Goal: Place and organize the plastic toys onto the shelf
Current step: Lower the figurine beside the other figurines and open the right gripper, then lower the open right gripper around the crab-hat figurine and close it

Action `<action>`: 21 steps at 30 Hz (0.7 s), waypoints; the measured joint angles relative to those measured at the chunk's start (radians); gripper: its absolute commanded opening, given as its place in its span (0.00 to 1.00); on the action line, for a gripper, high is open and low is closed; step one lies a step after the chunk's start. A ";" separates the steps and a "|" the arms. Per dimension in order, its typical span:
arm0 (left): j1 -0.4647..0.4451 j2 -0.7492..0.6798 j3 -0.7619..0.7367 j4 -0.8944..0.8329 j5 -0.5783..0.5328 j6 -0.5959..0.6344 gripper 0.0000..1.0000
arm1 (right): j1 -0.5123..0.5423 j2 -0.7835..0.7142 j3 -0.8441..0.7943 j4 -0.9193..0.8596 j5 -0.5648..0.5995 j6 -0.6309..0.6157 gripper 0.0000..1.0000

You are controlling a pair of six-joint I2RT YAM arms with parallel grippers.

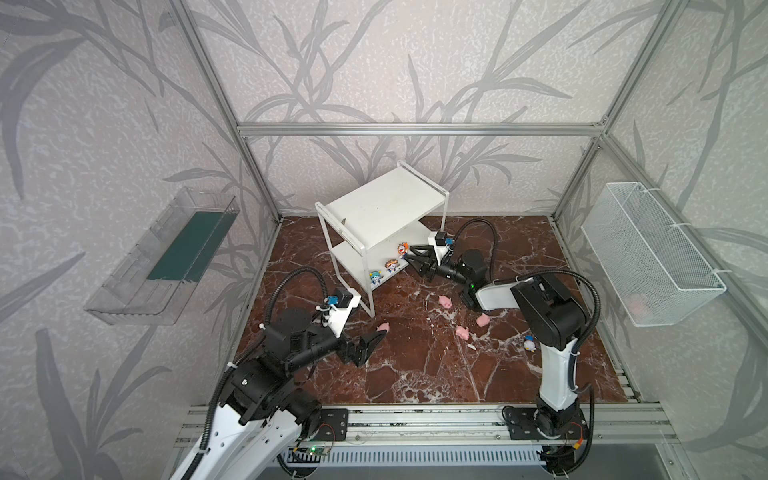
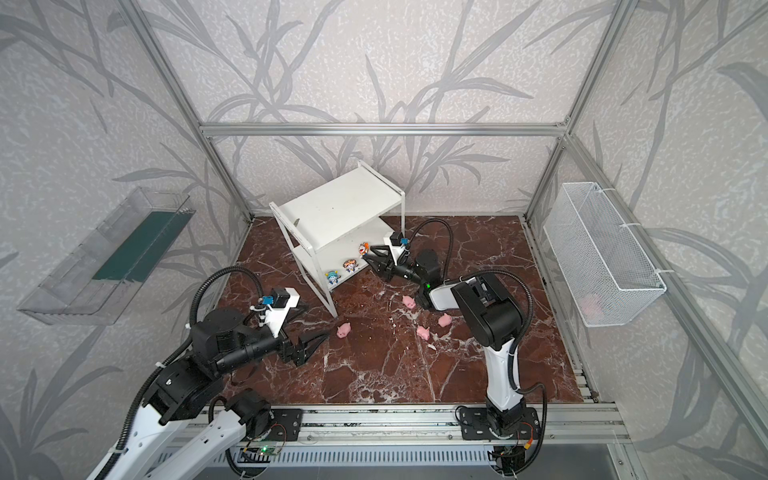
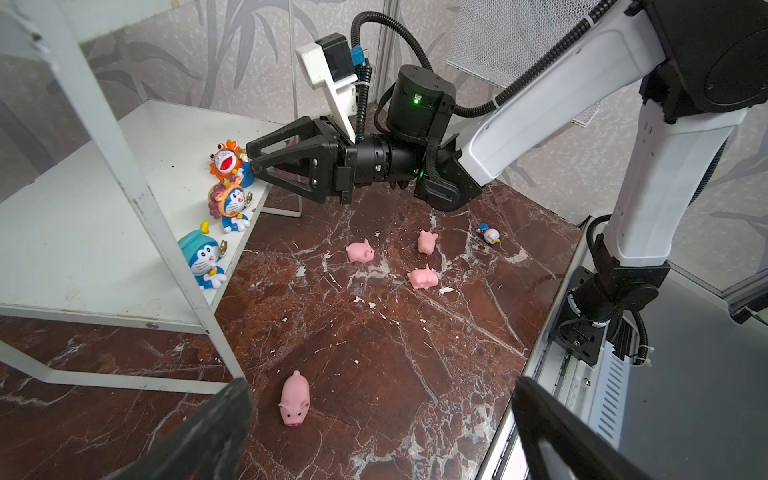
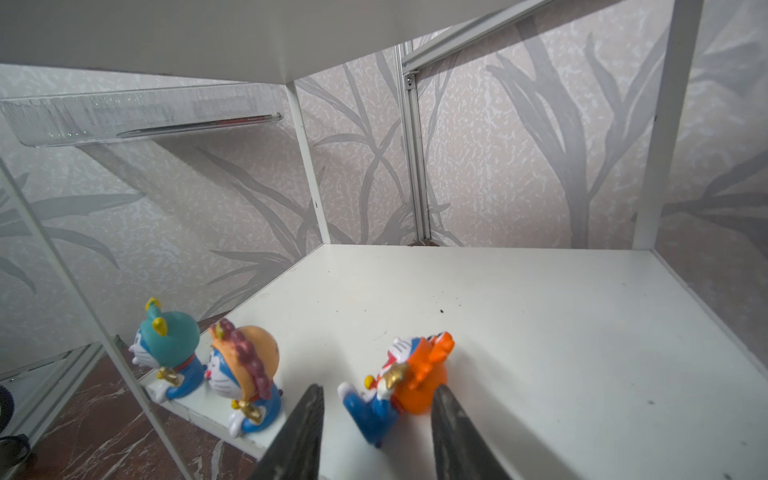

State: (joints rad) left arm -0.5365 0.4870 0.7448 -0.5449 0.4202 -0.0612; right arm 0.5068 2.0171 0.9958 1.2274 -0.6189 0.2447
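The white shelf [image 1: 386, 203] [image 2: 340, 208] stands at the back of the marble floor. Three figurines line its lower board's edge: teal-capped [image 3: 205, 259], maned [image 3: 230, 203] and orange [image 4: 411, 378]. My right gripper [image 4: 379, 390] [image 1: 408, 253] is open, its fingers either side of the orange figurine, which rests on the board. A fourth figurine [image 1: 529, 343] lies on the floor by the right arm. Three pigs [image 1: 445, 301] [image 1: 483, 320] [image 1: 462, 332] lie mid-floor. Another pig [image 3: 294, 399] lies just ahead of my left gripper [image 3: 380, 399] [image 1: 372, 349], which is wide open and empty.
A clear bin [image 1: 166, 266] hangs on the left wall. A wire mesh basket [image 1: 652, 257] hangs on the right wall with something pink faintly showing inside. The shelf's thin leg [image 3: 178, 249] stands close to the left gripper. White crumbs dot the floor.
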 measured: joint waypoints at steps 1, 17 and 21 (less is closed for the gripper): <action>0.000 0.000 0.000 0.000 0.000 0.000 0.99 | 0.002 -0.009 0.000 -0.023 0.003 0.009 0.44; 0.003 -0.015 -0.002 0.001 0.001 0.000 0.99 | 0.061 -0.124 0.118 -0.478 0.116 0.072 0.45; 0.003 -0.016 -0.003 0.001 0.001 0.000 0.99 | 0.095 -0.150 0.180 -0.644 0.196 0.052 0.44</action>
State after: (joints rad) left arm -0.5339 0.4706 0.7418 -0.5442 0.4213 -0.0616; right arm 0.6022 1.8668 1.1759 0.5835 -0.4225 0.2966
